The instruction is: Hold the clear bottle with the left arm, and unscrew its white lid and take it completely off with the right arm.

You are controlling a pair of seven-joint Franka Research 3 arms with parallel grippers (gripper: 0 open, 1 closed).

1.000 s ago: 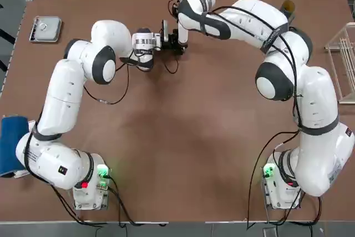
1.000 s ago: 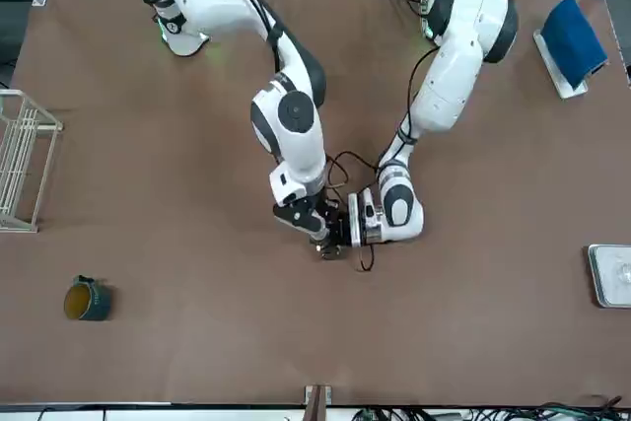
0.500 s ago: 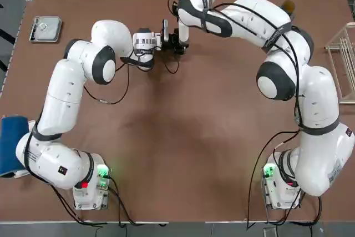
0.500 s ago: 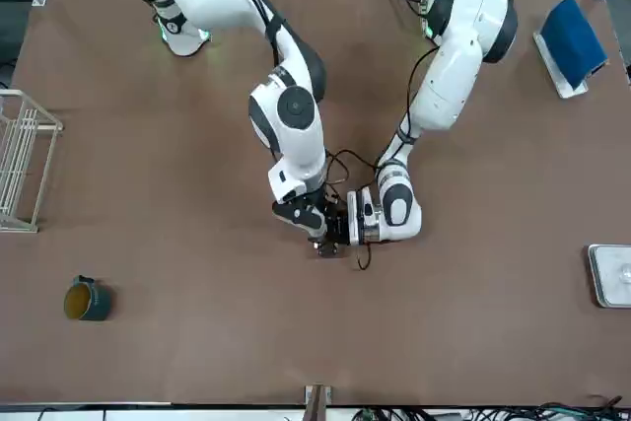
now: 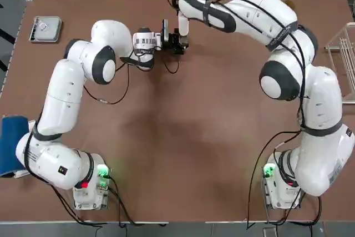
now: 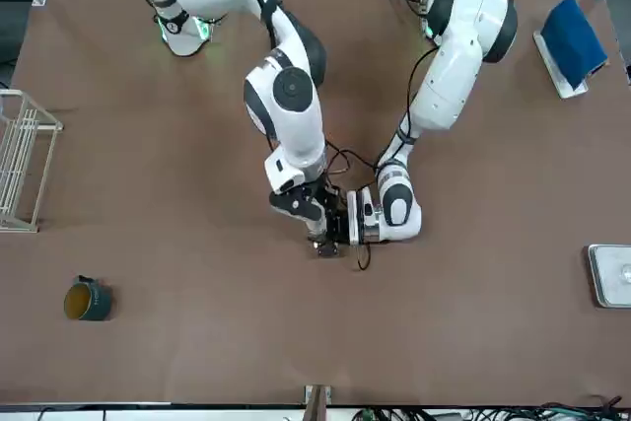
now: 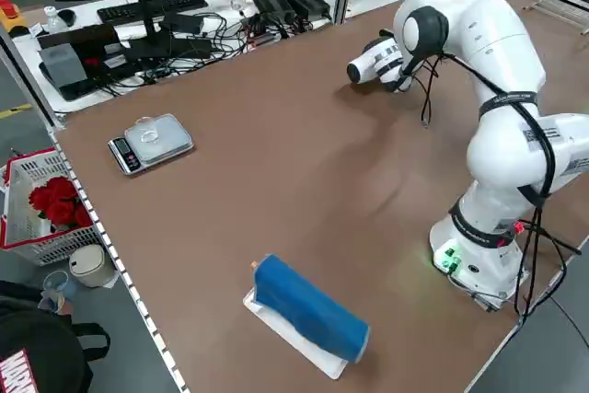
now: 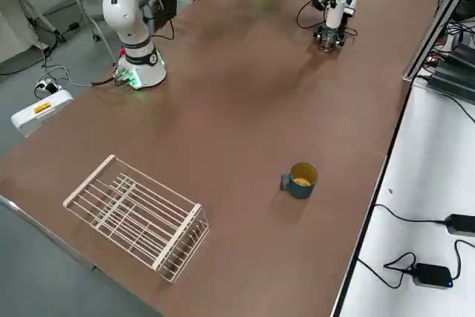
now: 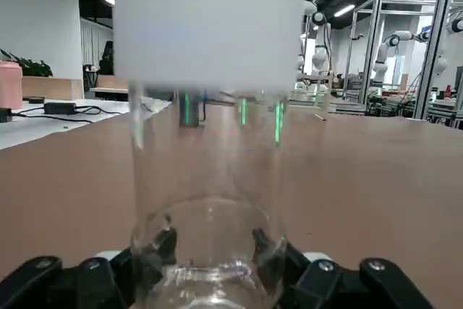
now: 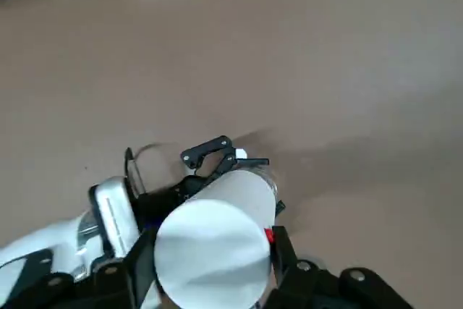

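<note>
- Brown desk (image 5: 183, 137), both arms meeting near far edge, about mid-width.
- Left gripper (image 9: 210, 265) pinching clear bottle (image 9: 210, 200) at its base, upright.
- Right gripper (image 10: 210, 258) clamped on white lid (image 10: 213, 247), atop bottle.
- Teal cup (image 6: 87, 300) well apart, toward the far right corner.

no readable text anywhere. red-white print on dark bag (image 7: 28, 365), lower left of left side view, is cut off, illegible.

Both arms are clad in glossy white shells with dark grey joints. Black cables are strung along the right arm (image 5: 288, 76) and left arm (image 5: 66, 92); green lights are shown on the bases.
</note>
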